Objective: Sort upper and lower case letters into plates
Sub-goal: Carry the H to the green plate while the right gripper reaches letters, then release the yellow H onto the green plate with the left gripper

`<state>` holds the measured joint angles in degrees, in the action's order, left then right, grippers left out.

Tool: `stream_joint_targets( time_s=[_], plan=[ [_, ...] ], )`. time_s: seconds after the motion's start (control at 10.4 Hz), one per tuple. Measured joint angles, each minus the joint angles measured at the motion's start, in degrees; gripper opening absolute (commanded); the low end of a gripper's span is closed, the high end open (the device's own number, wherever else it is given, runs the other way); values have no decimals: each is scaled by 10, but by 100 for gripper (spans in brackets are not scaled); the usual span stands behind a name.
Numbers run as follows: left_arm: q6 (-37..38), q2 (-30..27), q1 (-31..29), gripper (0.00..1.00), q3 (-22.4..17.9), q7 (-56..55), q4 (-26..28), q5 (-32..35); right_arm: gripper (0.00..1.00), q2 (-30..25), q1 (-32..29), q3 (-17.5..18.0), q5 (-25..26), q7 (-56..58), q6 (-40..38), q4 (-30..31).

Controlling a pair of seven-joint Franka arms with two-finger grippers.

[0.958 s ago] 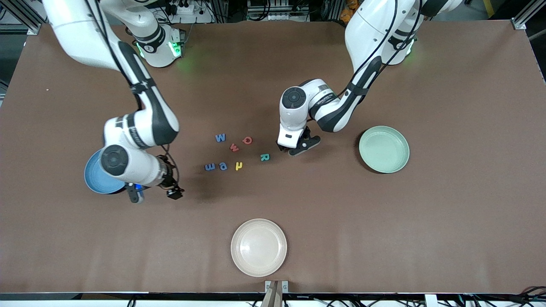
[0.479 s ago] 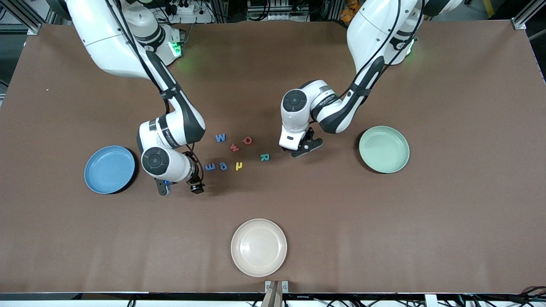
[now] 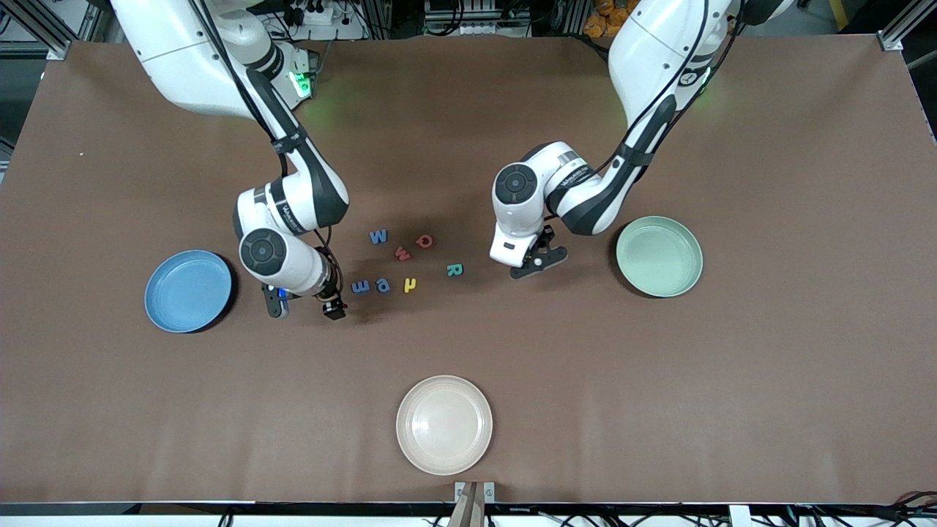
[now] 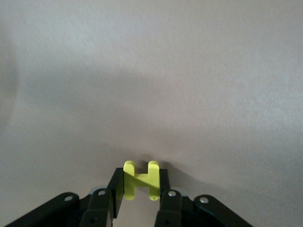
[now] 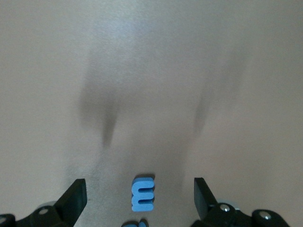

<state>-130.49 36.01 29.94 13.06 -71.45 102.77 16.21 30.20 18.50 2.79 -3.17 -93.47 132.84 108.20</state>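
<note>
Broadly, the risks come from how small and flat the letters are. The blue plate (image 3: 189, 291) lies empty, well apart from the teal R (image 3: 454, 270) toward the right arm's end of the surface. The right tool (image 3: 304, 309) hangs over the surface between that plate and the R, its jaws spread as wide as they go and holding nothing. Its wrist view shows the blue m (image 5: 142, 194) lying between its fingers. The blue e (image 3: 383, 285) lies just beside the m on the R's side, so a slightly skewed descent or closing could knock the e away or drag both letters together. The yellow n-like letter (image 3: 410, 285), red w (image 3: 402, 253), blue W (image 3: 378, 236) and red Q (image 3: 424, 241) lie near the R and look safe for now. Just beside the R, toward the left arm's end, the left tool (image 3: 538, 262) is clamped tight on the yellow H (image 4: 140, 180), pinching its thin edges. Such a grip could let the H twist or slip out during a quick swing. The mint plate (image 3: 659, 256) also sits empty, farther from the R on that side, and a release too near its rim could leave the H back on the surface.
</note>
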Motion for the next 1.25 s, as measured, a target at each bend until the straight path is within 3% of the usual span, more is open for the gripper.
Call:
stream_joint_targets(
  time_s=[0.38, 0.77, 0.96, 1.05, 1.25],
  plan=[
    [92, -45, -49, 22, 0, 177, 6, -31, 100, 6, 27, 1, 0, -49, 67, 23],
    [84, -86, -145, 17, 0, 434, 72, -40, 100, 37, 47, 1, 0, -64, 95, 27],
    [69, -115, -207, 17, 0, 567, 107, -92, 100, 43, 47, 0, 0, -64, 97, 27],
    [63, -126, -228, 26, 0, 612, 123, -99, 100, 42, 47, -1, 0, -65, 97, 26],
    [-17, -134, -254, 55, 0, 681, 183, -101, 100, 42, 47, -3, 0, -65, 97, 26]
  ],
)
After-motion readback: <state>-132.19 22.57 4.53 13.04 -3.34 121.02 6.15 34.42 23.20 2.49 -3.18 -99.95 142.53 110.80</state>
